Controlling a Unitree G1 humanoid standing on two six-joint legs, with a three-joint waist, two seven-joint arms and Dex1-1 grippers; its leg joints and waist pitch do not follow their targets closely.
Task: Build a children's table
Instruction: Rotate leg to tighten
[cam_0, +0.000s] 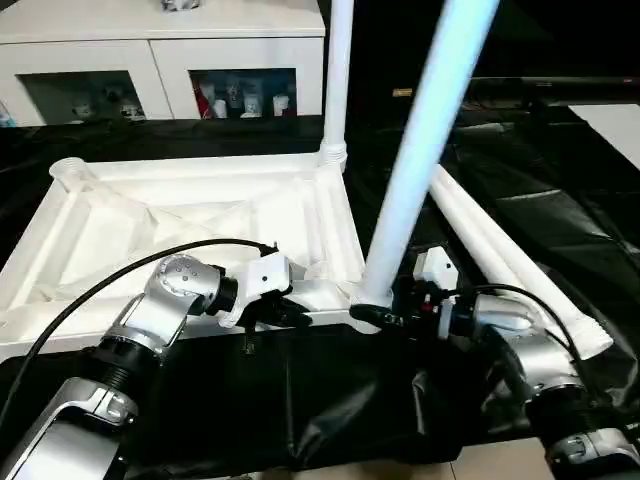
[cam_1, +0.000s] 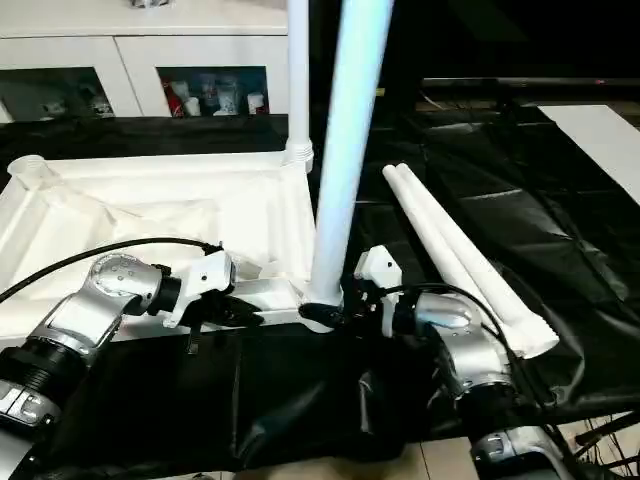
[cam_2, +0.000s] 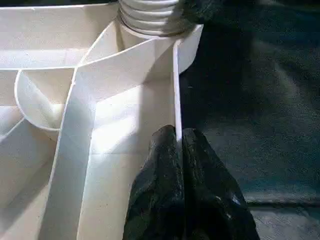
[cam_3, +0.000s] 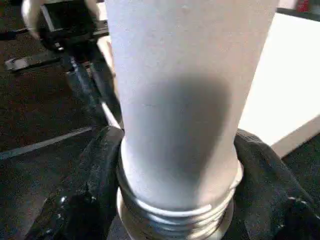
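Observation:
The children's table top (cam_0: 180, 215) lies upside down on the black cloth, its ribbed underside facing up. One white leg (cam_0: 338, 80) stands upright in its far right corner socket. My left gripper (cam_2: 179, 142) is shut on the thin near rim of the top, close to the near right corner. A second leg (cam_0: 425, 150) rises slightly tilted from that near right corner. My right gripper (cam_0: 372, 316) is shut on this leg just above its threaded end (cam_3: 175, 220), one finger on each side. Two more legs (cam_0: 505, 255) lie side by side on the cloth to the right.
Black cloth (cam_0: 300, 400) covers the work surface, with folds at its near edge. A white cabinet (cam_0: 160, 60) with small items on its shelves stands behind. A flat white board (cam_0: 615, 120) lies at the far right. An open corner socket (cam_0: 68, 172) sits at the top's far left.

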